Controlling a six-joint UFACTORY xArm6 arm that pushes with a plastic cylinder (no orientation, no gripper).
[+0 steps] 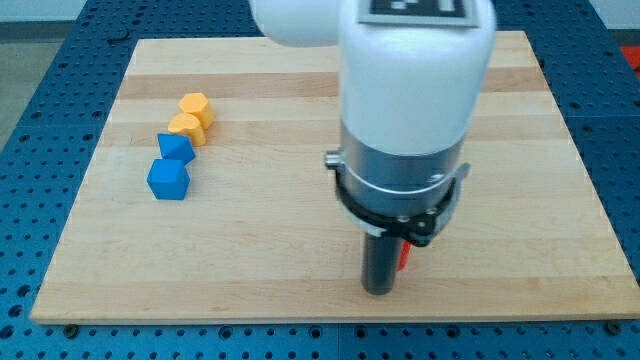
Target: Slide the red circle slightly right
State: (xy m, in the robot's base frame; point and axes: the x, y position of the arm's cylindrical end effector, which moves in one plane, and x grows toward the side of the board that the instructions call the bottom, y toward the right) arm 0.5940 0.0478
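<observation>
Camera view: no claw to see, just the tip (378, 291) hiding the red circle (405, 256), which could slip off the surface (300, 250).

You get bright, even overhead light with no glare on the wooden board (300, 100); the blocks cast short soft shadows, the arm housing (415, 90) looms slightly soft, and focus holds sharp elsewhere

White arm upright, dark rod vertical, my tip (378, 291) seemingly touching board
</observation>
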